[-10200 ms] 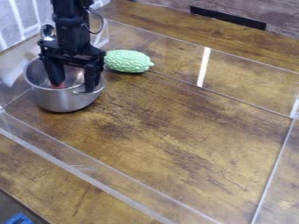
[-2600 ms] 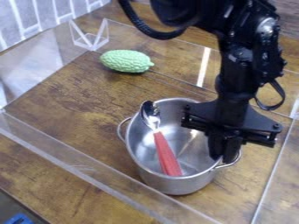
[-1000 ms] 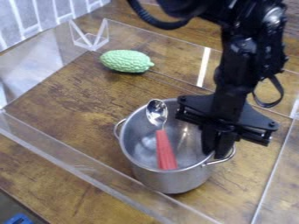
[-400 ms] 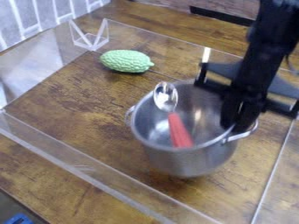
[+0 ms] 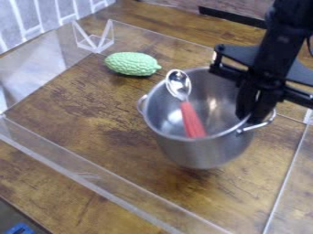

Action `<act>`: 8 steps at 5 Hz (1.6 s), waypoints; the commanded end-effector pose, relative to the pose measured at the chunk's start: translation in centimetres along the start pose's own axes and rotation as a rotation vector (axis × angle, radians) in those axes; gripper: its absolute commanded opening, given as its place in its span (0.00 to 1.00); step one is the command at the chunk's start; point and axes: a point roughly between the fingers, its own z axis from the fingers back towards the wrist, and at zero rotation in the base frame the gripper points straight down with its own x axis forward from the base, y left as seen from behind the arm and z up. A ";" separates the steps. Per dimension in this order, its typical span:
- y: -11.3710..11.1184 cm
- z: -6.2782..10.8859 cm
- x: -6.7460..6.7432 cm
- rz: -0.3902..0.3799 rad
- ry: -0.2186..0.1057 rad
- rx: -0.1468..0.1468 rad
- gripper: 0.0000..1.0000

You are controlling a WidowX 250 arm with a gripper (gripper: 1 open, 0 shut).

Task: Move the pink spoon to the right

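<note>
Gripper point(image 5: 254, 102) closed on pot point(image 5: 202, 123) at its right-hand rim; pink spoon point(image 5: 189, 111) inside, bowl end up; green vegetable point(image 5: 132, 63) apart.

Cannot make out the pincer's point(image 5: 248, 111) tips; cannot see the whole arm point(image 5: 294, 13) above it, or the pot's point(image 5: 202, 152) floor beside it.

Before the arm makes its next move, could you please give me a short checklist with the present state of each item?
Gripper shut at the pot's rim: ok.
Pink spoon inside the steel pot: ok.
Spoon wholly below the rim: not ok, its metal bowl sticks up past the far edge.
Green vegetable apart from the pot: ok.
Pot upright: ok.
Grip firm enough to carry the pot: cannot tell, the dark fingers hide the contact.
</note>
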 end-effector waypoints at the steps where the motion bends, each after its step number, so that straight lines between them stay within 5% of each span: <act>1: 0.2 1.2 0.3 0.019 -0.057 -0.062 0.00; 8: -0.3 -0.5 0.6 0.011 -0.117 -0.099 0.00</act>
